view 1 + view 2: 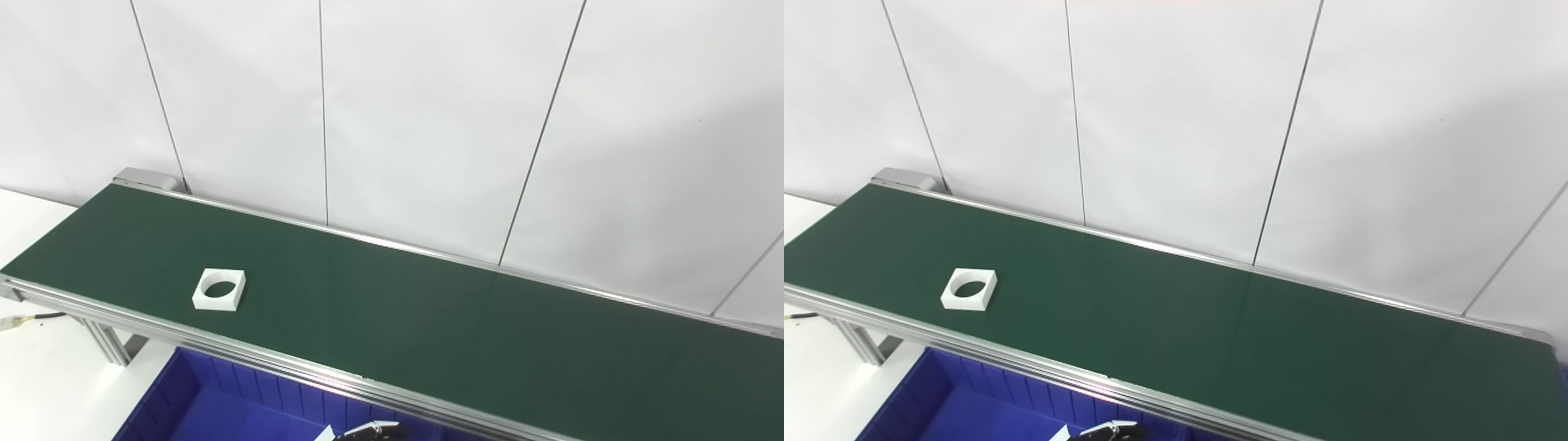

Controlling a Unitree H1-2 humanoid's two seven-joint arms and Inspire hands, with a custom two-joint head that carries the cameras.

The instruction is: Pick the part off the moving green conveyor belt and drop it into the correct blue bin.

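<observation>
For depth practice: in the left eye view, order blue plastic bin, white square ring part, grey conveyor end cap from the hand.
1. Blue plastic bin, right by the hand.
2. White square ring part, left on belt.
3. Grey conveyor end cap, far-left corner.

Very little of the robot's body shows. At the bottom edge of both eye views a small sliver of a hand [370, 431] pokes up: a dark, nearly black curved piece with a thin pale silver-grey band running along its top. Just to its left sits a small white angular tip. Which hand it is cannot be told. No arm, cable, screw or marking is visible.
</observation>
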